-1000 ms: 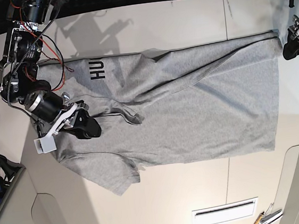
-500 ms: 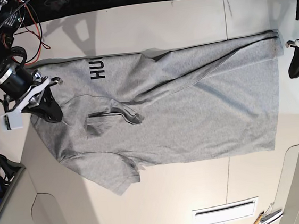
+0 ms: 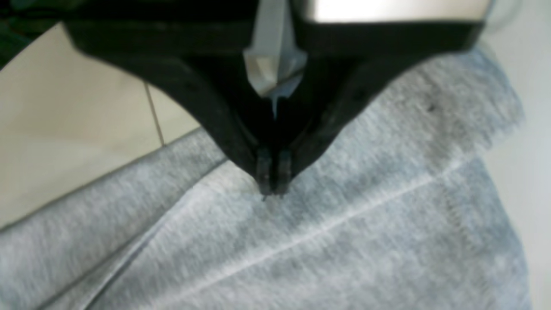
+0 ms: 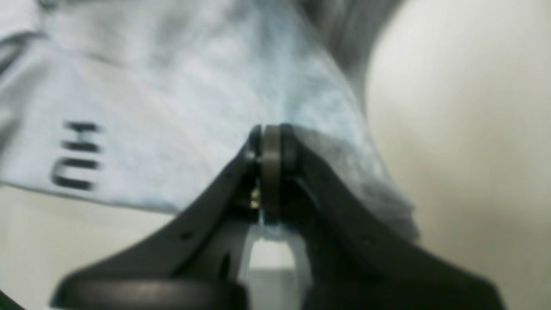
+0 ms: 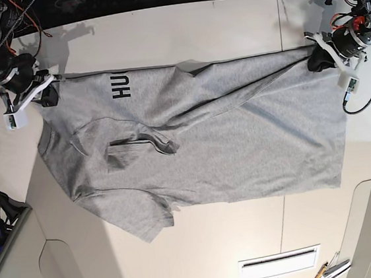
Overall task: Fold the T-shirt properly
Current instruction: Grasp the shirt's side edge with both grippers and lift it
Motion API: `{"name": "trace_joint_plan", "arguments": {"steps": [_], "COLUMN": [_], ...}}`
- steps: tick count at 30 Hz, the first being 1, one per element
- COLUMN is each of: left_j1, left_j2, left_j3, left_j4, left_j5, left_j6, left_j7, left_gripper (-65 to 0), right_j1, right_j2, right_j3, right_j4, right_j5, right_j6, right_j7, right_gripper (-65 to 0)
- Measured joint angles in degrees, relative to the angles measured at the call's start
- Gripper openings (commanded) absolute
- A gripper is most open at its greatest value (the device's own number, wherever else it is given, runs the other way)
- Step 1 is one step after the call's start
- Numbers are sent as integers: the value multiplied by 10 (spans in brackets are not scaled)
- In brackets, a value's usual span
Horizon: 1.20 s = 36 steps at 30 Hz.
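The table, pale beige with seams dividing its panels, fills the base view. The T-shirt lies flat on it, heather grey, spread lengthwise across most of the surface, hem toward that view's right and shoulders toward its left. Long creases run diagonally over the body; a small folded ridge of cloth sits near the chest area, and one sleeve points toward the lower left. Black lettering, reading "HU" where it shows, lies near the far edge of the cloth; the rest of the print is folded out of sight. Left gripper sits at the far hem corner on the view's right; in its wrist view the black fingers meet tip to tip, pressed onto the grey fabric, with a thin pinch of cloth apparently between them, though blur leaves that uncertain. Right gripper sits at the far shoulder corner on the view's left; its wrist view shows the jaws together on a raised edge of fabric, lettering off to one side. A white slotted panel lies near the front edge of the table.
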Motion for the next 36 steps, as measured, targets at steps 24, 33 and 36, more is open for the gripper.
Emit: {"name": "trace_joint_plan", "arguments": {"steps": [24, 33, 36], "left_j1": [106, 133, 149], "left_j2": [-1, -1, 7], "left_j3": [-80, -87, -95], "left_j4": [-7, -6, -5], "left_j5": [-122, -152, -165], "left_j6": [0, 0, 0], "left_j7": [46, 59, 59], "left_gripper": [-650, -650, -650], "right_j1": [-86, -135, -151], "right_j2": [83, 83, 83], "right_j3": [-1, -1, 0], "right_j4": [10, 48, 69], "right_j5": [115, 117, 110], "right_j6": [1, 1, 1], "right_j7": [-82, -92, -99], "right_gripper": [-650, -650, -650]}}
